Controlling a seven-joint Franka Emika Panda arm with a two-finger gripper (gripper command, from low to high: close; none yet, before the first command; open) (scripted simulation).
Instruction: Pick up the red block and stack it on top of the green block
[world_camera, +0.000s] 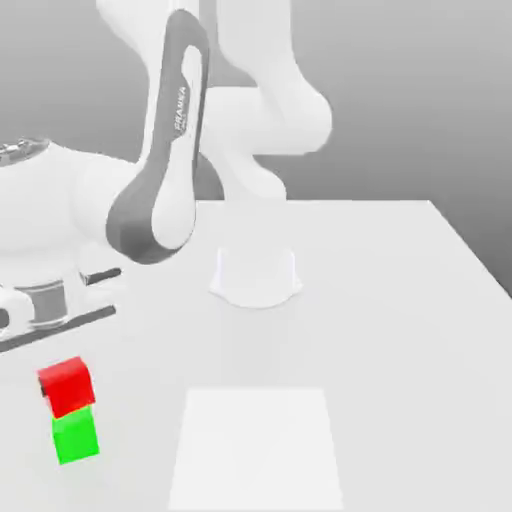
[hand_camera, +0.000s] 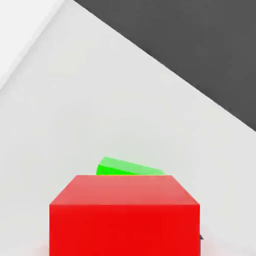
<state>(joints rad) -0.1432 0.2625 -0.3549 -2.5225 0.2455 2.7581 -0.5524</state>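
- Red block: sits above the green block at the exterior view's lower left, its underside at or just over the green top, offset slightly toward that view's left and turned a little against it. In the hand view the red block is close to the camera, with a sliver of green block showing past its far edge.
- Step in hand, as judged: the carry is nearly over; placement onto the green block is under way or about to begin.
- Next move calls for: squaring the red block over the green one, settling it until it rests flat, then parting the fingers and lifting straight off without nudging the stack.
- End effector: closed only partway; judged to be gripping the red block, given how that block sits fixed before the hand camera.
- Arm: white and grey links cross the exterior view's upper left.
- Counter: pale, carrying both blocks.
- Hard to make out: whether the two blocks touch; the contact line is not clear in either view. Most of the green block is covered by the red in the hand view.
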